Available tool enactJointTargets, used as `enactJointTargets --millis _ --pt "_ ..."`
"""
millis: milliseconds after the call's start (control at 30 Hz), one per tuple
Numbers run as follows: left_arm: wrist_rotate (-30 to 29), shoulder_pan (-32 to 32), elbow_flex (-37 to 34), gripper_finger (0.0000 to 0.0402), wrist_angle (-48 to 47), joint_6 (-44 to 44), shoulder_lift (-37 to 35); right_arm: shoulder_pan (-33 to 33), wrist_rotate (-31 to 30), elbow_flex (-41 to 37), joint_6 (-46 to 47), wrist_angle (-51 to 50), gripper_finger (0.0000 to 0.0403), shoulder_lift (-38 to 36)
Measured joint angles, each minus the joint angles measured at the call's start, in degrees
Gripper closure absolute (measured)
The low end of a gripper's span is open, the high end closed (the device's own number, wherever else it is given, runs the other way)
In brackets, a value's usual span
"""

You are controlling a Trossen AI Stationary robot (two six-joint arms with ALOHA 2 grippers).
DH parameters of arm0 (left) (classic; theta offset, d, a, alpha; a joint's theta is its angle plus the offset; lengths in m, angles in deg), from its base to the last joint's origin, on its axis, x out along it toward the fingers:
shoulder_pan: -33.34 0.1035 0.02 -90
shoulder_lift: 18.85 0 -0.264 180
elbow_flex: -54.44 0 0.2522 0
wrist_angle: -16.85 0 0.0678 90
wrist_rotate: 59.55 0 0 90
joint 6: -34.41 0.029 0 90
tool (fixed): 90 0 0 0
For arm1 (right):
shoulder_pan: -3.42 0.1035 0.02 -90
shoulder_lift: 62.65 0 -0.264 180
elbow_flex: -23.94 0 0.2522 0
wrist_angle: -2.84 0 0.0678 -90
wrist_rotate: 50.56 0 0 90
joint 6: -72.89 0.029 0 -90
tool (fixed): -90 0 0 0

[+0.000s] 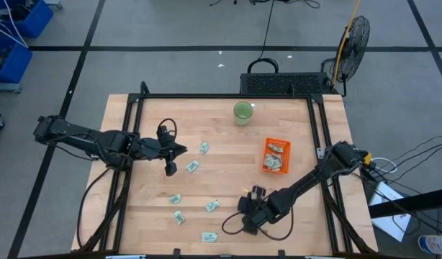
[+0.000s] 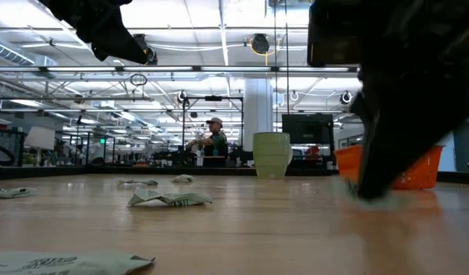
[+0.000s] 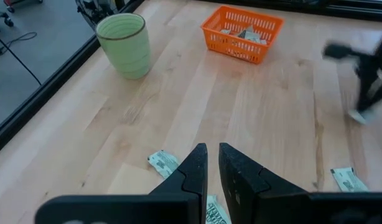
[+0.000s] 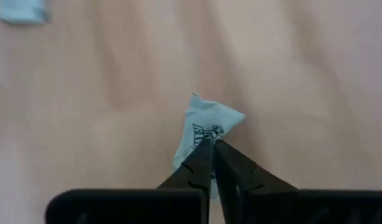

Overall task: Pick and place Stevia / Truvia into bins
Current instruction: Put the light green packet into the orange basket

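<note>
Pincer tips of our right arm (image 4: pixel 213 144) are pinched together on a crumpled pale-green-and-white paper sachet (image 4: pixel 206 121) low on the wooden table (image 1: pixel 228 155) near its front edge — our left pincer (image 3: pixel 213 163) hovers nearly closed and empty. We count a few sachets already in the small orange plastic bin (image 1: pixel 276 155); about seven lie scattered — most work remains, we judge. Open table lies between us and the bin, the pale green cup (image 1: pixel 243 112) well aside.

A light wooden table (image 1: pixel 228 165) carries scattered green-and-white sachets (image 1: pixel 191 166), an orange bin (image 1: pixel 276 155) and a green cup (image 1: pixel 243 112).
</note>
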Motion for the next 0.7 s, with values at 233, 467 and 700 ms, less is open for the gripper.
enactJointTargets --millis 233,467,700 --pt "0.0 0.0 0.0 0.0355 0.0 0.0 0.0 -2.8 -10.5 0.2 -3.1 -22.5 0.04 -13.0" --pt "0.0 0.0 0.0 0.0355 0.1 0.0 0.0 -7.9 -22.3 -4.3 10.1 -44.5 0.04 -25.5" --pt "0.0 0.0 0.0 0.0355 0.0 0.0 0.0 -16.1 -16.4 -21.7 8.1 -33.5 0.0393 -34.3"
